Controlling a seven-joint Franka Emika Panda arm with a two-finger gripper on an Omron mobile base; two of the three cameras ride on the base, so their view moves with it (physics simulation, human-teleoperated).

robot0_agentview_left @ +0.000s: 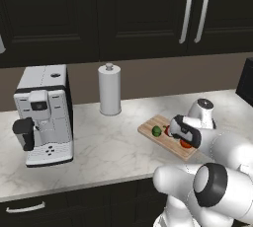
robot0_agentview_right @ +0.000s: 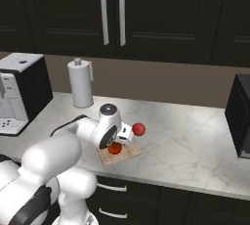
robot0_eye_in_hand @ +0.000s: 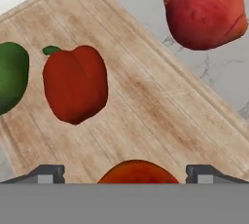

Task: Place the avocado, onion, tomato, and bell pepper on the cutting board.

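Nearest the hand camera, an orange-red tomato [robot0_eye_in_hand: 137, 171] pokes up between the two dark fingertips [robot0_eye_in_hand: 47, 173] of the claw [robot0_eye_in_hand: 126, 174], which stand wide apart at either side of it with clear gaps, gripping nothing. It rests on the cutting board [robot0_eye_in_hand: 146, 96], whose light wooden planks run slantwise across the hand view. Farther along the board lies the red bell pepper [robot0_eye_in_hand: 75, 89] (its little green stem pointing away from the claw), and just beside that, at the left edge of the view, the dark green avocado [robot0_eye_in_hand: 10, 77], also on the wood. A reddish onion [robot0_eye_in_hand: 206, 11] sits off the board on the pale marble counter [robot0_eye_in_hand: 214, 82], just past the board's long edge in the upper right of the hand view. From the left base view the white arm bends down over the board [robot0_agentview_left: 148, 128], hiding only its right end; the avocado [robot0_agentview_left: 156, 131] shows at the near end and a red patch of tomato [robot0_agentview_left: 186, 144] peeps from under the wrist. From the right base view the onion [robot0_agentview_right: 138, 129] is near the board's [robot0_agentview_right: 128, 156] corner and close to the hand. Well apart along the counter stand a paper towel roll [robot0_agentview_left: 109, 90] and, farther left, a coffee machine [robot0_agentview_left: 43, 115], neither blocking the board.
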